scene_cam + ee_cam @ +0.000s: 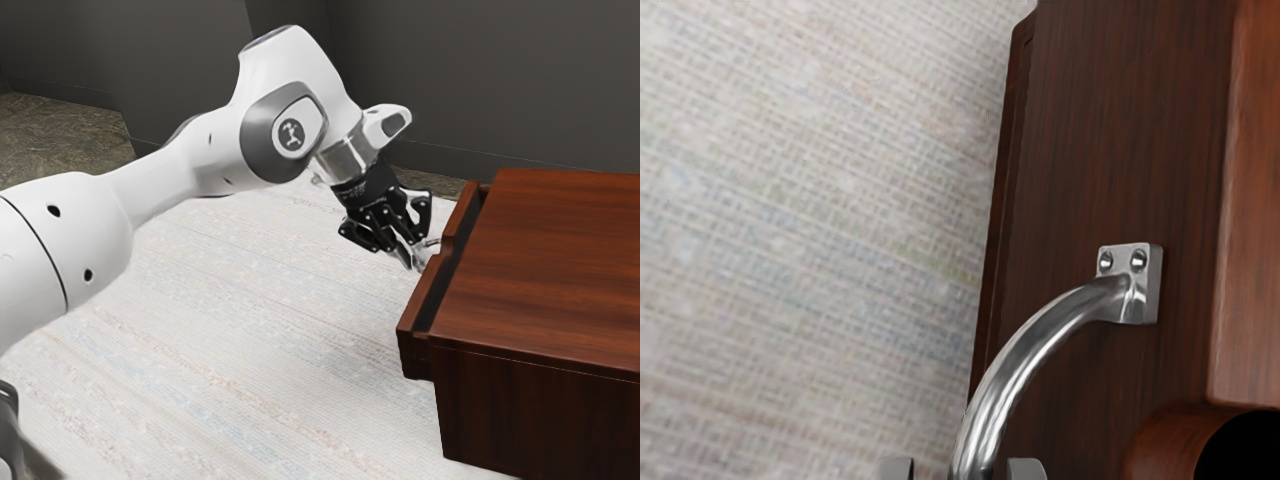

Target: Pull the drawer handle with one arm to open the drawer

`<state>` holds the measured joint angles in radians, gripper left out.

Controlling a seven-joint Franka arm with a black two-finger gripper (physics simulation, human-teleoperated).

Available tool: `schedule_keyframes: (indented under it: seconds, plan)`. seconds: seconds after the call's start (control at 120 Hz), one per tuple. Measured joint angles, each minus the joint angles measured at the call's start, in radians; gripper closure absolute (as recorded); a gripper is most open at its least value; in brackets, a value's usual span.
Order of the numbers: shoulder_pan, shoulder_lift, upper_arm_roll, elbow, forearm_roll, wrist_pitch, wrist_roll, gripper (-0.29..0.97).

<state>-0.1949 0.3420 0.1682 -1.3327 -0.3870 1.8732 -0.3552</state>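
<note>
1. Dark grey walls stand behind a pale woven rug. A wooden cabinet sits at 4 o'clock in the exterior view.
2. Its drawer stands slightly out from the cabinet body.
3. The white arm reaches in from 9 o'clock.
4. At the drawer's 10 o'clock, the end effector pinches the curved metal handle, with fingers on either side of the bar.

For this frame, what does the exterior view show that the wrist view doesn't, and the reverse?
Exterior view: the white arm and the tool at the drawer front, which stands slightly out from the cabinet. Wrist view: the curved steel handle and its two-screw mounting plate. Both: the dark wood drawer front and the pale carpet.
</note>
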Motion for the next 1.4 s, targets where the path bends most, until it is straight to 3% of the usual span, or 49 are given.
schedule_keyframes:
  seconds: [1.4]
  plan:
    - [0.090,-0.041,0.000,-0.050,-0.003,-0.013,0.061,0.71]
